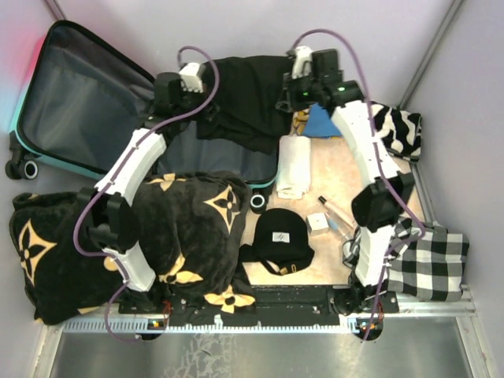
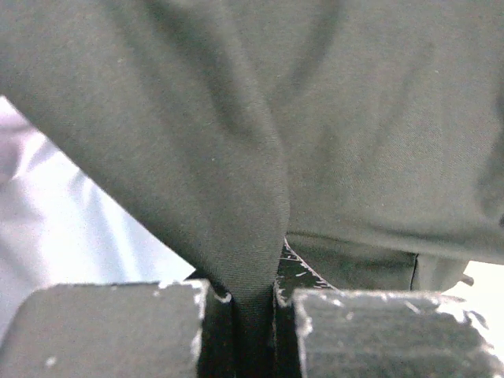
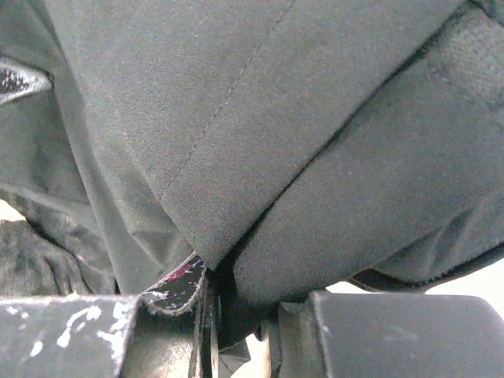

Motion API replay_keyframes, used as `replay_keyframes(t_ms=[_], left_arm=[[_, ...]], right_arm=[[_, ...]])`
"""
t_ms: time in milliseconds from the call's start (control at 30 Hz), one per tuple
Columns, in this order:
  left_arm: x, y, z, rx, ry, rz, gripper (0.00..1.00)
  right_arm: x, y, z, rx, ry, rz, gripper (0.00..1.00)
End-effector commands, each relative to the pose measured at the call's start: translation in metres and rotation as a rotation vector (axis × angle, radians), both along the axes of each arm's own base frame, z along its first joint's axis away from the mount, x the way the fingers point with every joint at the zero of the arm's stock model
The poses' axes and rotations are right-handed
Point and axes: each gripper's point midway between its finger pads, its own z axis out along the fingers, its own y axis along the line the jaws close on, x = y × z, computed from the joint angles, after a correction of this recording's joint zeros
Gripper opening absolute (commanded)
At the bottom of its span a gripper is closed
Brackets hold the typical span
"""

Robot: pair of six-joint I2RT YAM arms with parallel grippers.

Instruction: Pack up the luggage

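Both arms reach to the far side: my left pincer [image 2: 242, 307] and right pincer [image 3: 236, 303] are each clamped on a fold of a black woven-fabric garment [image 1: 248, 102], held spread between them over the right half of the open small hard-shell pink-to-teal suitcase with dark grey lining [image 1: 79, 102]. A big black plush blanket with tan flowers [image 1: 189, 220] is bunched against the suitcase's near edge under my left arm. Right of the suitcase are a folded white cloth [image 1: 293, 165], a black baseball cap [image 1: 282, 236] and a black-and-white checked cloth [image 1: 429, 260].
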Motion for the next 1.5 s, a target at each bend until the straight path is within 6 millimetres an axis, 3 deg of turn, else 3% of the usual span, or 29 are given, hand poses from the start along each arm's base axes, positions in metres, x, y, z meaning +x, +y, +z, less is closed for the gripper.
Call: replay_keyframes(t_ms=[0, 100, 200, 367, 767, 900, 1133, 1333, 1400, 1467], left_arm=[[0.017, 0.070, 0.009, 0.032, -0.068, 0.113, 0.00], [0.026, 0.104, -0.023, 0.054, -0.015, 0.170, 0.00], [0.033, 0.119, -0.048, 0.084, 0.013, 0.185, 0.00], [0.049, 0.120, -0.079, 0.102, 0.027, 0.180, 0.00], [0.088, 0.107, -0.162, 0.052, 0.181, 0.177, 0.00], [0.097, 0.109, -0.181, 0.053, 0.199, 0.189, 0.04], [0.107, 0.105, -0.198, 0.029, 0.227, 0.193, 0.06], [0.121, 0.109, -0.205, 0.063, 0.217, 0.207, 0.08], [0.124, 0.111, -0.207, 0.074, 0.207, 0.217, 0.20], [0.125, 0.114, -0.208, 0.088, 0.205, 0.233, 0.45]], right_arm=[[0.011, 0.077, 0.025, 0.048, -0.149, 0.080, 0.00], [0.023, 0.108, 0.002, 0.050, -0.139, 0.096, 0.00], [0.037, 0.126, -0.028, 0.036, -0.121, 0.087, 0.00], [0.065, 0.121, -0.078, -0.045, -0.098, 0.014, 0.00], [0.099, 0.096, -0.171, -0.135, 0.005, -0.015, 0.00], [0.104, 0.089, -0.184, -0.161, 0.004, -0.028, 0.06], [0.123, 0.071, -0.164, -0.173, -0.067, -0.092, 0.35], [0.133, 0.062, -0.164, -0.184, -0.094, -0.110, 0.38], [0.134, 0.061, -0.163, -0.188, -0.101, -0.115, 0.52], [0.131, 0.060, -0.156, -0.187, -0.104, -0.109, 0.74]])
